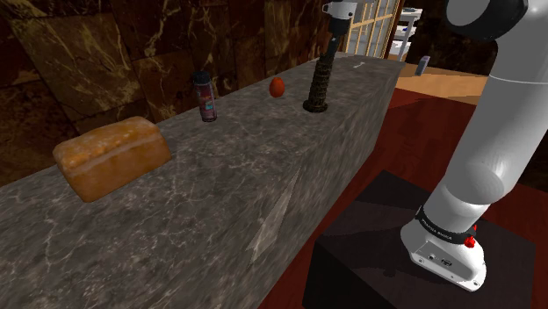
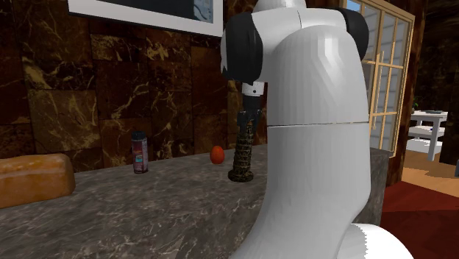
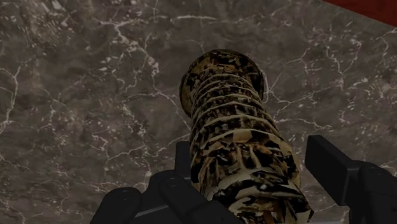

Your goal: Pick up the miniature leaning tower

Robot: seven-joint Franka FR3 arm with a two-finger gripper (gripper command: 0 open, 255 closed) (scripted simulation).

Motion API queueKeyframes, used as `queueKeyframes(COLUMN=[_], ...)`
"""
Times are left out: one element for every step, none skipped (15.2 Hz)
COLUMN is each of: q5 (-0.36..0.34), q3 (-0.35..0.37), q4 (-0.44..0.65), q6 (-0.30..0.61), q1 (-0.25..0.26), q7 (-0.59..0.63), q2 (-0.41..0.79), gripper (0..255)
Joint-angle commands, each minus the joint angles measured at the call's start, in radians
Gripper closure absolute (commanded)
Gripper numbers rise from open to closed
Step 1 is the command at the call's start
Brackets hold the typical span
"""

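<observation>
The black stand (image 1: 369, 255) sits nearest in the shoulder view, and the white arm (image 1: 492, 132) rises from it over a grey marbled counter (image 1: 219, 219). On the counter, going away from the camera, come a brown loaf (image 1: 111, 156), a small can (image 1: 205, 97), a reddish egg-shaped thing (image 1: 277, 86) and the tower (image 1: 319, 83), which stands on its round base near the counter's far end, well apart from the loaf. The gripper (image 1: 330, 46) comes down over the tower's top. The tower looks like a dark column there, while the wrist view brings out its mottled tan and black bands. In that view the gripper (image 3: 254, 153) straddles the upper part, its fingers (image 3: 327, 165) spread, with a sliver of counter between the right one and the tower. The second exterior view adds a framed picture (image 2: 147, 11) on the brown stone wall.
</observation>
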Motion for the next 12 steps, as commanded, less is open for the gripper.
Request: queueKeyframes(q5=[0.000,0.000,0.000,0.000,0.000,0.000,0.000,0.000,0.001,0.001,0.002,0.003], q3=[0.000,0.000,0.000,0.000,0.000,0.000,-0.001,-0.001,-0.001,-0.002,-0.002,-0.002], q4=[-0.001,-0.003,-0.004,-0.001,-0.003,0.012,0.027,0.043,0.059,0.076,0.093,0.110], q6=[0.001,0.002,0.002,0.001,0.001,-0.012,-0.026,-0.040,-0.055,-0.069,-0.083,-0.098], q1=[0.000,0.000,0.000,0.000,0.000,-0.001,-0.001,-0.002,-0.003,-0.004,-0.005,-0.006], q7=[0.000,0.000,0.000,0.000,0.000,0.001,0.001,0.002,0.003,0.003,0.004,0.004], q2=[0.002,0.001,0.001,0.002,0.000,0.001,0.003,0.005,0.007,0.009,0.012,0.015], gripper=[255,255,255,255,255,255,255,255,255,255,255,255])
